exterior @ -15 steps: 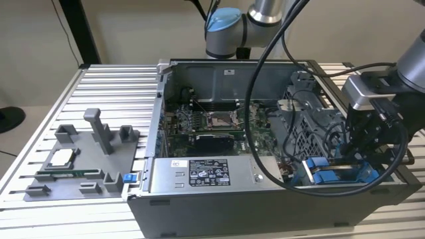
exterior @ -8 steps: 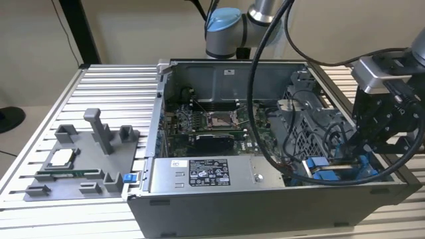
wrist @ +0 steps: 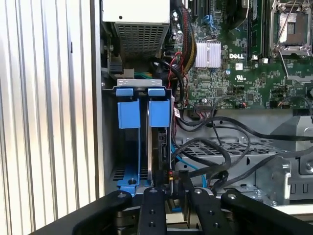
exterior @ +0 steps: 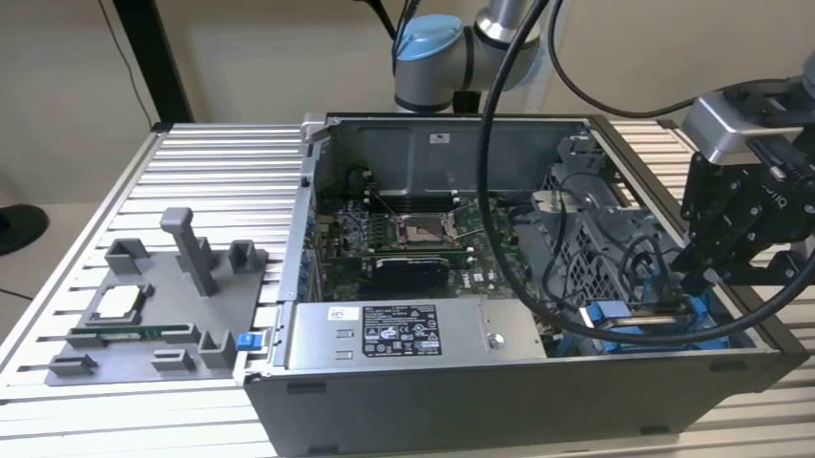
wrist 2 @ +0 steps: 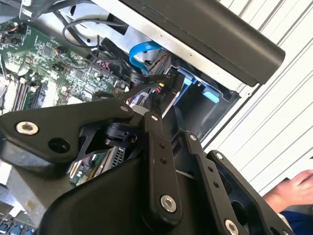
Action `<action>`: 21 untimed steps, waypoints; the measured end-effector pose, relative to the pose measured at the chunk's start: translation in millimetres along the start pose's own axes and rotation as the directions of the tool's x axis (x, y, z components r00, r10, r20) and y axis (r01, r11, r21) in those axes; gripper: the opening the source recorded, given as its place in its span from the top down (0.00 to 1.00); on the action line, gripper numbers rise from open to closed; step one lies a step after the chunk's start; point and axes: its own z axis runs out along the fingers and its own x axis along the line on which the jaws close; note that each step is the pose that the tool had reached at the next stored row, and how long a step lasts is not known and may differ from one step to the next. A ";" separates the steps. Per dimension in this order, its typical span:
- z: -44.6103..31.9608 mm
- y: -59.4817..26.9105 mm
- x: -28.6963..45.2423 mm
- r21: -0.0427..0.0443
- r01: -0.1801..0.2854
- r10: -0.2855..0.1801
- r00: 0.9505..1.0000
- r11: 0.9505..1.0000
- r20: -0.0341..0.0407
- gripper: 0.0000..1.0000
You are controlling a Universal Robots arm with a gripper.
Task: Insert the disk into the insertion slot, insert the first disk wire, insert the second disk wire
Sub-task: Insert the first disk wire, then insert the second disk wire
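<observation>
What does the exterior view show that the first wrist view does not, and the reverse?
Exterior view alone: the grey fixture tray, at the exterior view's left of the open computer case, and the arm's blue-capped joint behind the case. First wrist view alone: the finned silver heatsink and the bundle of coloured wires beside it. Shared: the motherboard, the processor socket, the insertion slot with its blue plastic parts, and the end effector close to that slot.

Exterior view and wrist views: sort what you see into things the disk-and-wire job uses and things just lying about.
In use: gripper, disk wire, disk, insertion slot.
Lying about: grey fixture tray, power-supply box, motherboard.
</observation>
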 end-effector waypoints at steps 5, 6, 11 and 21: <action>-0.1 0.0 0.0 0.000 0.000 0.000 1.000 1.000 0.000 0.00; -0.1 -0.2 0.0 0.000 0.000 0.000 1.000 1.000 0.000 0.00; -0.2 -9.9 -0.1 -0.002 0.000 0.000 1.000 1.000 0.000 0.00; -0.4 -27.1 4.7 -0.012 0.007 -0.007 1.000 1.000 -0.001 0.00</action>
